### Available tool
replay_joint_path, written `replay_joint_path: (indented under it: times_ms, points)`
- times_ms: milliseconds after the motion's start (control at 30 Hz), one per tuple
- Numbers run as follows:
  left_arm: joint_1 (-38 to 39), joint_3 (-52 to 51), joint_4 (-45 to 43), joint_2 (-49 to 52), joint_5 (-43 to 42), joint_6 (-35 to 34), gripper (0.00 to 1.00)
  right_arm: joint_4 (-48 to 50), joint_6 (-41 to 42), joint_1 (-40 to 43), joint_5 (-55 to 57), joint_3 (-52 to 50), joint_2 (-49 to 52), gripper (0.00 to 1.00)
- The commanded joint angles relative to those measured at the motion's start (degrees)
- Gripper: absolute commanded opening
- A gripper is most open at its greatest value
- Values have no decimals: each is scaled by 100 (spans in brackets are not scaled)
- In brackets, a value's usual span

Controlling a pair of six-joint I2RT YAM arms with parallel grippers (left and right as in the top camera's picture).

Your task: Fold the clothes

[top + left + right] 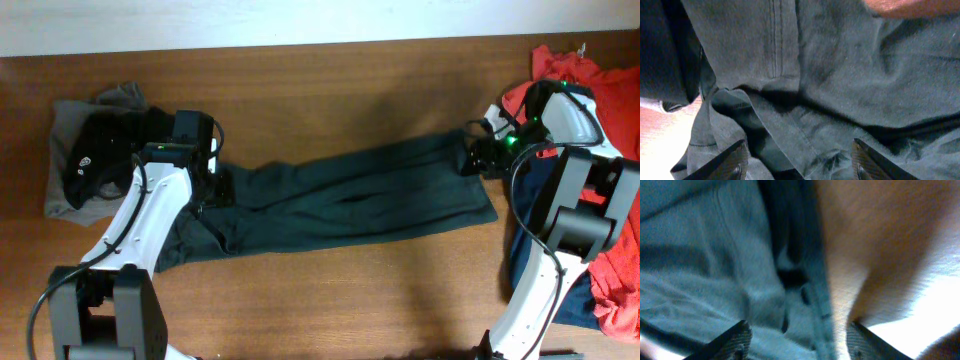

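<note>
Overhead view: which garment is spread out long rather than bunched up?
The dark green garment across the middle; the grey-and-black pile at left and the red-and-navy pile at right are crumpled heaps.

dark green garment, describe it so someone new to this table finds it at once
Start at the wooden table, seen from overhead, and look to its middle. The dark green garment lies there as one long spread band. Its neighbours are bunched heaps: grey and black clothes left, red clothes right.

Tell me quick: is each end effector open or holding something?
Left end effector: open, over the long dark green cloth garment.
Right end effector: open, at its edge.
</note>
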State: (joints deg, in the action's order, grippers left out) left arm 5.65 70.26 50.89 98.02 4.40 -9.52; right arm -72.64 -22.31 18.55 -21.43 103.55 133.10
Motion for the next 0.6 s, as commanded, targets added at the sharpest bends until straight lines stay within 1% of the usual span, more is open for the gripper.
replay_joint_path:
  times_ms: [0,67,200,267,300,400,467,567]
  points:
    - [-20,50,-122,-55,-59,-7,68,42,-748,-59,-811,-634,234,62]
    - [-20,50,-195,-55,-57,-7,69,79,-964,-59,-1235,-734,234,62]
    - [-20,50,-245,-55,-59,-7,69,107,-868,-52,-1244,-750,234,62]
    - [-20,50,-240,-55,-57,-7,69,133,-743,-44,-1241,-748,234,43]
    - [-20,50,-240,-55,-59,-7,69,195,-529,-33,-1215,-745,234,30]
    - [-20,50,-240,-55,-57,-7,70,334,142,35,-916,-662,232,5]
    - [-20,50,-232,-55,-59,-7,69,299,673,131,-557,-494,225,4]
    - [-20,52,-208,-55,-59,-7,70,35,1198,365,-260,-50,149,4]
